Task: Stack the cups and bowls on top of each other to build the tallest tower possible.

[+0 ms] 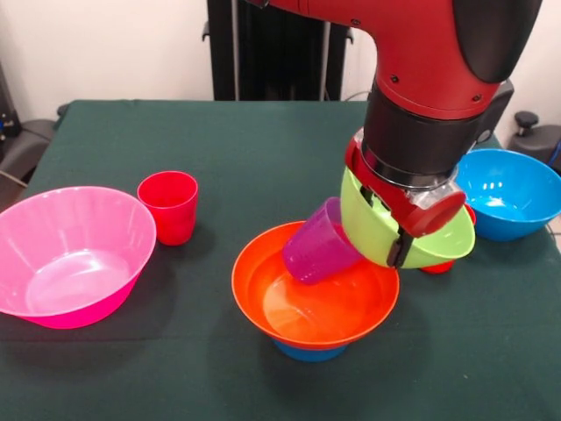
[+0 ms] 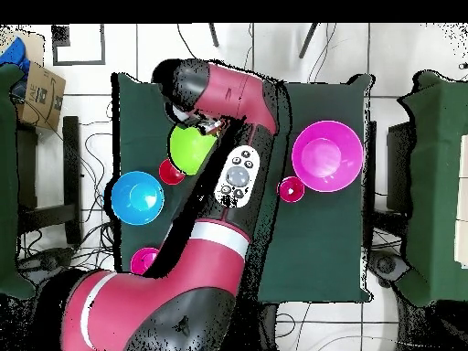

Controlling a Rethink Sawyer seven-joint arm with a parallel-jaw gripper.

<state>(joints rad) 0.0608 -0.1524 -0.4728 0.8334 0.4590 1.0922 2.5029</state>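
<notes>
White wall [image 1: 105,44], seemingly tiled floor [image 2: 164,55].

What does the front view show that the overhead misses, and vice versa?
Front only: the orange bowl sitting on a small blue bowl, with the purple cup lying tilted inside it; from above the arm covers this stack.

Overhead only: a small magenta bowl near the robot's base, and the arm's button panel.

Both: the lime green bowl carried at the gripper, the large pink bowl, the large blue bowl, a red cup and the green table.

Glossy red arm [image 1: 421,53] with black joints and a grey button panel [image 2: 239,174].
</notes>
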